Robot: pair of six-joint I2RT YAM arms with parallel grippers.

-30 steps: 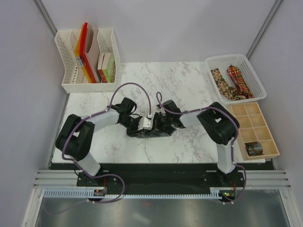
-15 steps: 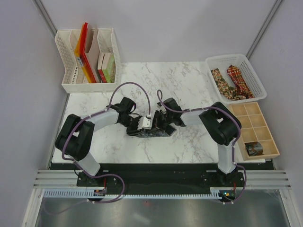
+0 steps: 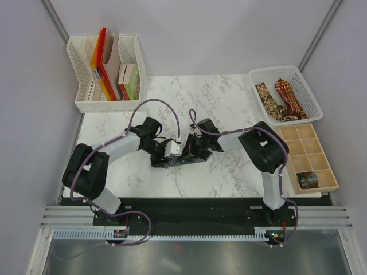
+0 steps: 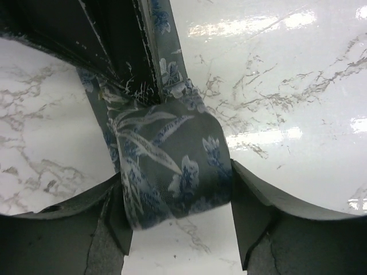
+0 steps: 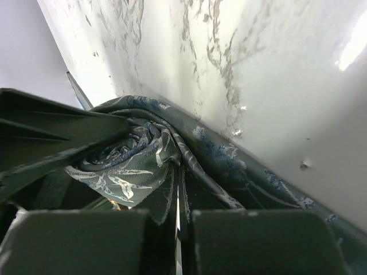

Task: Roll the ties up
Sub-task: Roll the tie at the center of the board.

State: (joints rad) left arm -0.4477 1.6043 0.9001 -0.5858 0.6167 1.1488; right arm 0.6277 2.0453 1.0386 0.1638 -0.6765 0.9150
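The dark grey-green tie (image 3: 171,162) with a blue-white leaf pattern lies mid-table between both grippers. My left gripper (image 3: 166,155) is opening around its rolled part (image 4: 172,172), the roll spanning from one finger (image 4: 117,215) to the other. My right gripper (image 3: 187,152) is shut on the tie's fabric next to the roll (image 5: 135,166), its jaws almost together; its fingers (image 4: 123,46) show at the top of the left wrist view. The loose tail (image 5: 269,177) lies flat on the marble. The brown-gold tie (image 3: 265,95) and the red tie (image 3: 288,96) lie in a basket.
The white basket (image 3: 276,71) sits at the back right. A wooden compartment box (image 3: 299,150) in front of it holds one rolled dark patterned item (image 3: 307,180). A white file rack (image 3: 86,105) with coloured folders and books stands at the back left.
Both grippers and the tie roll have stayed about where they were; the left arm's elbow has swung left. The left gripper has opened wider; the right grip is unchanged.
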